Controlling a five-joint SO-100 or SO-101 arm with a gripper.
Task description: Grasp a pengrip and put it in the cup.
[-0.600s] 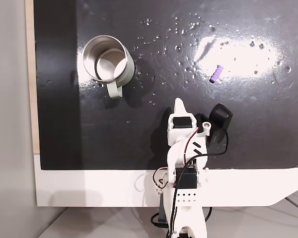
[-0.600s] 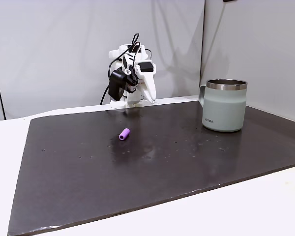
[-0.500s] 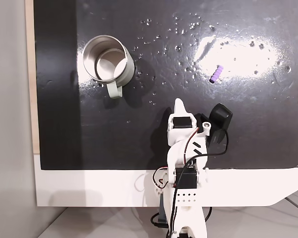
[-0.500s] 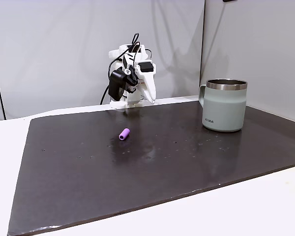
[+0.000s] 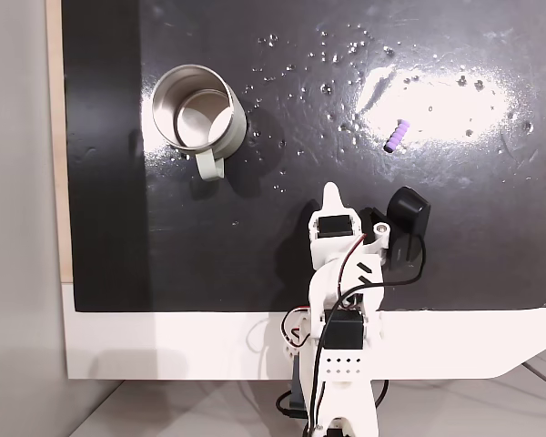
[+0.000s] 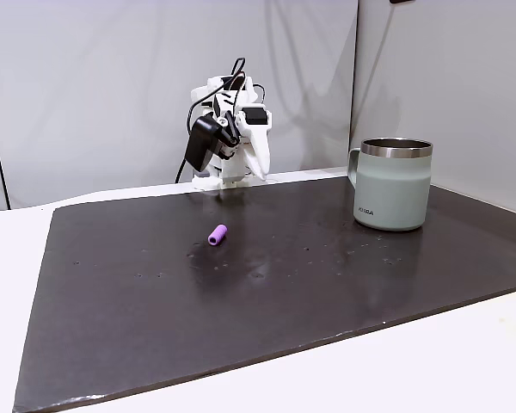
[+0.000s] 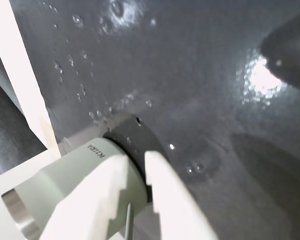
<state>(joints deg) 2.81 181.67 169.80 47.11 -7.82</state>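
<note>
- The arm has lifted a little since a moment ago; it seems to be just starting its reach.
- The gripper holds nothing, its two fingers nearly together.
- The pengrip lies alone on the black mat, far from the cup.
- The wrist view shows the cup's side; the top view shows inside it.
</note>
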